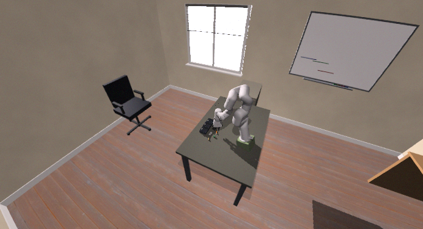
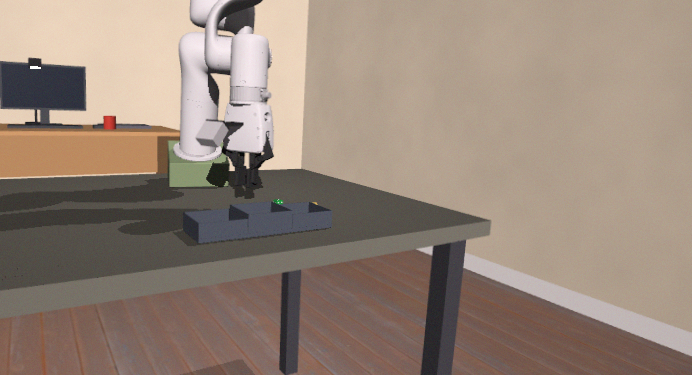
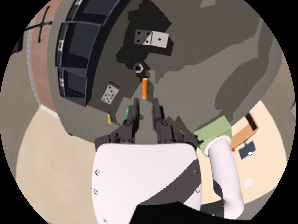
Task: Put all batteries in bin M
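A dark row of three joined bins (image 2: 257, 221) stands on the table; it also shows in the wrist view (image 3: 83, 36). I cannot read their marks. A small orange battery (image 3: 145, 87) lies on the table just ahead of my fingertips. My gripper (image 3: 145, 104) (image 2: 247, 187) hangs low over the table behind the bins, its fingers a little apart with nothing between them. A small green thing (image 3: 125, 115) lies beside the left finger; it also shows past the bins in the exterior view (image 2: 278, 202).
Two pale dice-like blocks (image 3: 152, 38) (image 3: 109, 92) and a small dark round thing (image 3: 139, 68) lie on the table near the bins. The arm's green base (image 2: 192, 170) stands behind. The table's edge runs close past the bins.
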Tool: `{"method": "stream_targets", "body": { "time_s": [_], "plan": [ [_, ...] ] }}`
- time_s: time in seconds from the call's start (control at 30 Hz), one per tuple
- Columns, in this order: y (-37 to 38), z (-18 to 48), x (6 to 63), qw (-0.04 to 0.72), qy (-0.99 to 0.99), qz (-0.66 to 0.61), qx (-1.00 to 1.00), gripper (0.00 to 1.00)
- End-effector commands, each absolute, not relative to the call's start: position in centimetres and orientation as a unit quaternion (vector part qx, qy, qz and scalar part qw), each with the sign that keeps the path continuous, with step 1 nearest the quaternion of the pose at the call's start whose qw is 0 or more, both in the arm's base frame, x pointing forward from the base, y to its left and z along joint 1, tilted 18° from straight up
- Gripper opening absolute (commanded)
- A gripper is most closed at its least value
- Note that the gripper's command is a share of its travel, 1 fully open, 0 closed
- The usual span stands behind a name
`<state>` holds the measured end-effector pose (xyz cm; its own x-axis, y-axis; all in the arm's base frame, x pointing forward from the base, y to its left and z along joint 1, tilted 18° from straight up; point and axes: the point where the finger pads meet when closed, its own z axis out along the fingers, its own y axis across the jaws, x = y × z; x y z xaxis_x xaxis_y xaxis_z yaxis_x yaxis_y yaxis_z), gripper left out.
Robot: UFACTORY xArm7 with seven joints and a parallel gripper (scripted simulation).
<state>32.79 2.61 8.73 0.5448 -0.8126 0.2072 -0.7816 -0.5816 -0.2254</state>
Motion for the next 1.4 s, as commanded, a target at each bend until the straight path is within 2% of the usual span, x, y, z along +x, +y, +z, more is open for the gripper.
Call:
{"method": "stream_targets", "body": {
  "time_s": [0.0,1.37],
  "plan": [
    [2.5,6.8,33.8,0.053,0.454,-0.148,-0.877,0.23],
    [2.4,4.3,34.5,0.053,0.454,-0.148,-0.877,0.23]
  ]
}}
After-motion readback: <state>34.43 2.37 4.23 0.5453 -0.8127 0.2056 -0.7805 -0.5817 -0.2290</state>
